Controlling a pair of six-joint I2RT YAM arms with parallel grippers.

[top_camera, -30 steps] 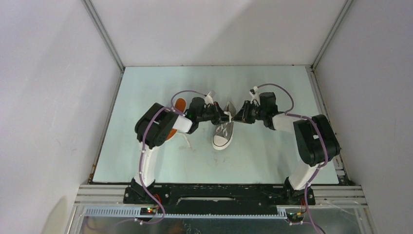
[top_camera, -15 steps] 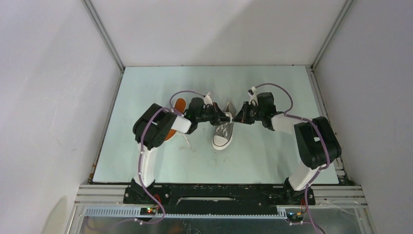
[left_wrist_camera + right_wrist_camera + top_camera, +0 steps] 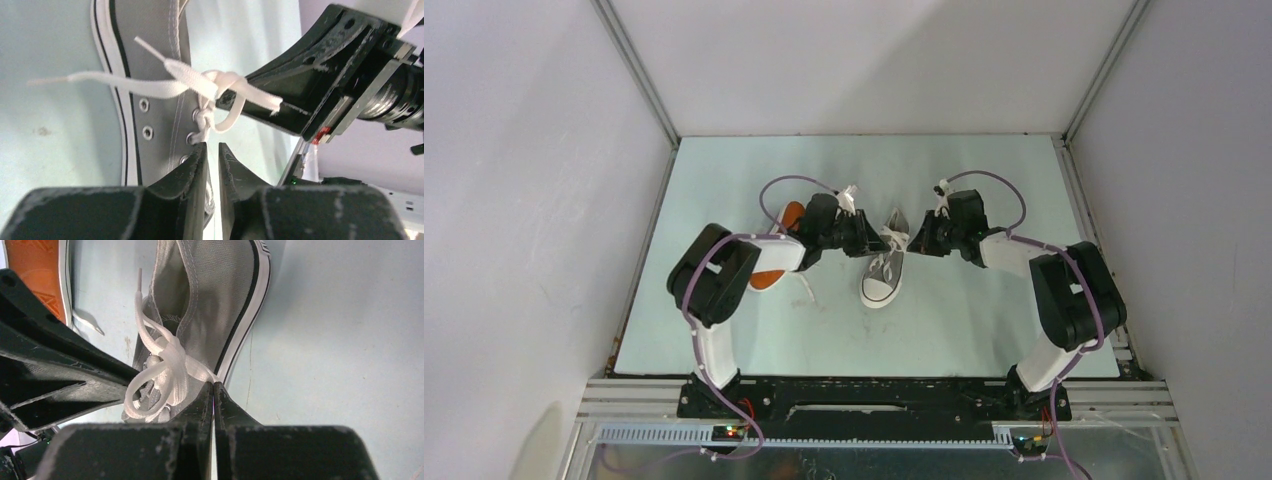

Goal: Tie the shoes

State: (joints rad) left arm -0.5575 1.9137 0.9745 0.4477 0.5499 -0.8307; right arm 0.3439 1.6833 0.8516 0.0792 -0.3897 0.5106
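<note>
One grey shoe (image 3: 882,277) stands upright mid-table, its white toe cap toward the arm bases. Its white laces are tied in a loose knot (image 3: 220,82), also seen in the right wrist view (image 3: 170,352). The other shoe (image 3: 791,214) lies sole up under my left arm, and its orange sole also shows in the right wrist view (image 3: 37,270). My left gripper (image 3: 213,146) sits at the eyelets on the shoe's left (image 3: 871,240), its jaws a narrow gap apart with nothing between them. My right gripper (image 3: 213,385) on the shoe's right (image 3: 917,238) is shut on a lace strand running from the knot.
The pale green table mat (image 3: 984,320) is fenced by a metal frame and white walls. A loose lace (image 3: 807,290) of the overturned shoe trails toward the front. Both grippers face each other closely across the shoe's opening.
My left arm's elbow has swung out to the left and its gripper has drawn back slightly from the knot. The right gripper has barely moved, and the shoe stays put.
</note>
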